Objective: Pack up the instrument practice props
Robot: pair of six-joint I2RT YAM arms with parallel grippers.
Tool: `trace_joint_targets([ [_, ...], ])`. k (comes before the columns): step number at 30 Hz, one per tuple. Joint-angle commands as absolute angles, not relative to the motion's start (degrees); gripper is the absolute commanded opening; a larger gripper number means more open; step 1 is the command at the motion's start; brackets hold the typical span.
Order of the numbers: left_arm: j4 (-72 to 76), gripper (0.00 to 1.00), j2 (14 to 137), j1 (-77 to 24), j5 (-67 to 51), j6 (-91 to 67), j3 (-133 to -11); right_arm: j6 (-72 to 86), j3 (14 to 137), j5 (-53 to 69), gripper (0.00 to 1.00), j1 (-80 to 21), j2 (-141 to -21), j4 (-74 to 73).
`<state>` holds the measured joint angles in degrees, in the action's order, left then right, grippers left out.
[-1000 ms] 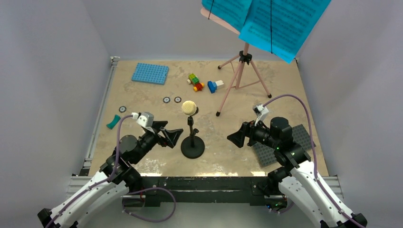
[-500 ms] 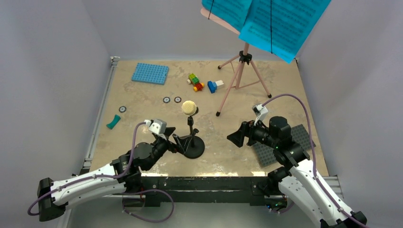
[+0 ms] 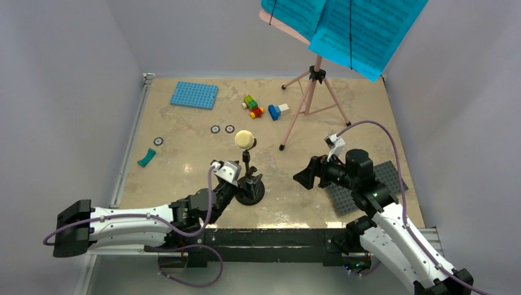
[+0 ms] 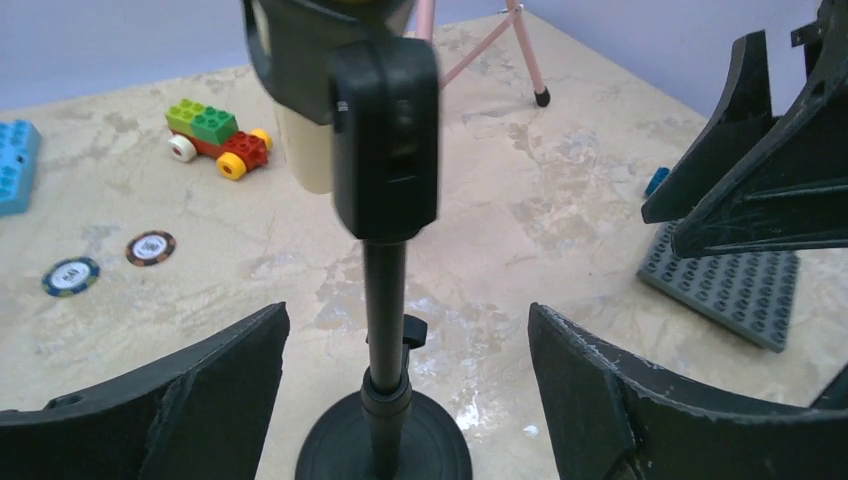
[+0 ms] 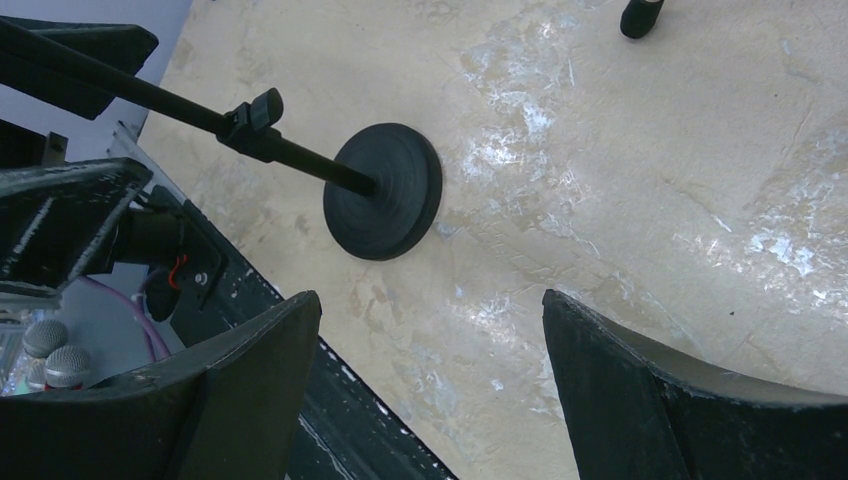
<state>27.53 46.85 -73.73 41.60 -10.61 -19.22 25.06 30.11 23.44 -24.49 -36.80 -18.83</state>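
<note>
The small black mic stand [image 3: 250, 189] stands upright near the table's front middle, with the cream toy microphone [image 3: 245, 139] clipped on top. My left gripper [image 3: 249, 184] is open, its jaws on either side of the stand's pole [image 4: 385, 330] well above the round base [image 4: 385, 445], not touching it. The microphone body [image 4: 305, 150] shows behind the black clip. My right gripper [image 3: 305, 176] is open and empty, to the right of the stand [image 5: 385, 190]. The pink tripod music stand [image 3: 310, 98] stands at the back right, holding cyan sheet-music pages [image 3: 353, 27].
A blue baseplate [image 3: 194, 94] lies at the back left, a grey baseplate [image 3: 359, 187] under my right arm. Small coloured bricks [image 3: 261, 108] lie at the back middle. Round tokens [image 3: 222, 129] and a teal piece [image 3: 146, 157] lie on the left.
My left arm has swung to the right, bringing its open jaws around the mic stand's pole. My right gripper has barely moved.
</note>
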Motion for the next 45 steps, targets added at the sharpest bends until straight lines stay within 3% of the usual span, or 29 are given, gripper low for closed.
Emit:
trace_joint_targets([
  [1, 45.2, 0.90, 52.1, -76.3, 50.5, 2.8, -21.5, 25.4, 31.7, 22.8, 0.86, -24.7, -37.0, -17.1],
  [6, 54.6, 0.83, 55.5, -76.5, 53.5, 7.8, -21.2, 25.1, 32.4, 22.7, 0.86, -24.7, -37.3, -17.7],
  [16, 58.8, 0.64, 57.2, -76.5, 53.7, 12.5, -21.4, 24.9, 32.5, 22.5, 0.86, -24.7, -38.1, -17.6],
  [27, 59.1, 0.58, 60.7, -76.2, 51.9, 12.7, -22.1, 25.1, 32.9, 22.6, 0.86, -24.7, -38.0, -17.9],
  [30, 59.4, 0.45, 61.0, -76.0, 51.2, 12.4, -21.9, 25.2, 33.0, 22.6, 0.86, -24.7, -37.8, -18.1],
  [37, 59.3, 0.03, 60.5, -75.3, 48.7, 10.6, -21.0, 25.5, 33.0, 22.5, 0.86, -24.7, -37.4, -18.5],
  [45, 58.3, 0.00, 51.3, -68.0, 28.7, 3.0, -15.6, 25.0, 34.1, 23.4, 0.86, -24.7, -37.0, -18.6],
])
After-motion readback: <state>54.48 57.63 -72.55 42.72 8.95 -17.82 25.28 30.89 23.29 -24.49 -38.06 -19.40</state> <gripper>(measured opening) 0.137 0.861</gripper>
